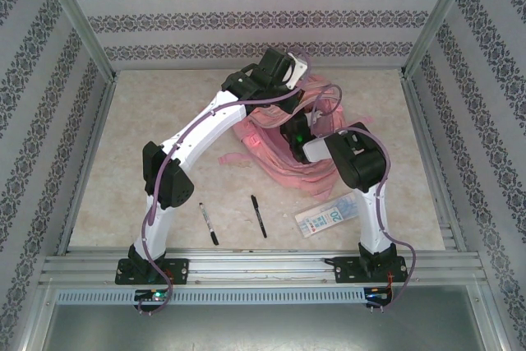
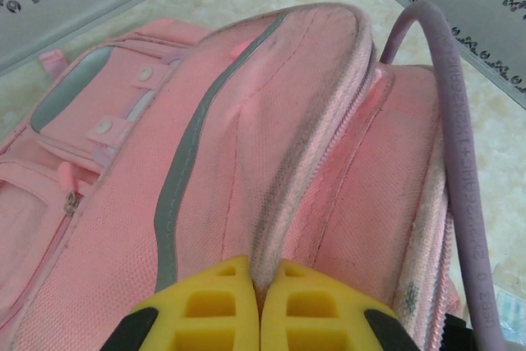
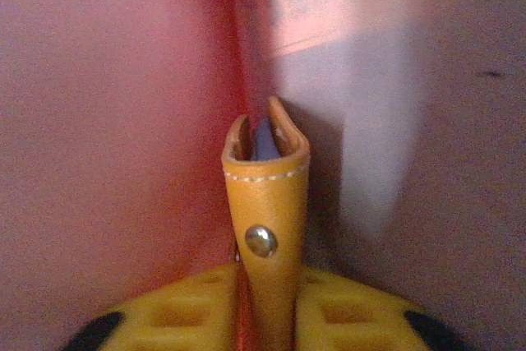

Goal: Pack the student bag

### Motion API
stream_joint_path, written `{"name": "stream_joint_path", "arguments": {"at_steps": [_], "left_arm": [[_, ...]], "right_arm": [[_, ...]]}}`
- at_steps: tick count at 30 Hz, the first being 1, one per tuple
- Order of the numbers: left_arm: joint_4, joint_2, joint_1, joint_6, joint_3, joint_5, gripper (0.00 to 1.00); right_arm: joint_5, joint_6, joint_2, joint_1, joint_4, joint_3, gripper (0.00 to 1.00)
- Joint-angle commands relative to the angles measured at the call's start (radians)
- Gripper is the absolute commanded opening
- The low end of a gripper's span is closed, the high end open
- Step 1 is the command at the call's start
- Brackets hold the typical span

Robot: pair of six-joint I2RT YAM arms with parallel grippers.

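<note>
Pinches a zipper-side fold of the large pink fabric backpack (image 1: 255,144), mid-worktop (image 1: 123,121), with left claw (image 2: 263,277) clenched. Straddles an orange riveted leather sleeve (image 3: 265,187) inside with right claw (image 3: 267,289); cannot tell whether gripped.

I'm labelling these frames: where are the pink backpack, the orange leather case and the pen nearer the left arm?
pink backpack (image 2: 246,162): left wrist view, top panel fabric.
orange leather case (image 3: 263,203): right wrist view, just above its rivet.
pen (image 1: 209,223): top view, mid-barrel.
</note>
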Motion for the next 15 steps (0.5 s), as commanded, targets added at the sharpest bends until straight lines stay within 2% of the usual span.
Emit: {"name": "stream_joint_path", "arguments": {"at_steps": [1, 8, 12, 15], "left_arm": [[0.111, -0.012, -0.01, 0.037, 0.065, -0.007, 0.0], [0.097, 0.037, 0.024, 0.067, 0.05, -0.057, 0.0], [0.101, 0.064, 0.039, 0.063, 0.048, -0.069, 0.0], [0.105, 0.07, 0.046, 0.045, 0.049, -0.057, 0.0]], "right_arm": [[-0.05, 0.056, -0.05, -0.011, -0.094, -0.033, 0.37], [-0.297, 0.074, -0.219, -0.082, -0.286, -0.137, 0.54], [-0.376, 0.088, -0.298, -0.093, -0.365, -0.189, 0.55], [-0.389, 0.027, -0.335, -0.102, -0.427, -0.197, 0.49]]}}
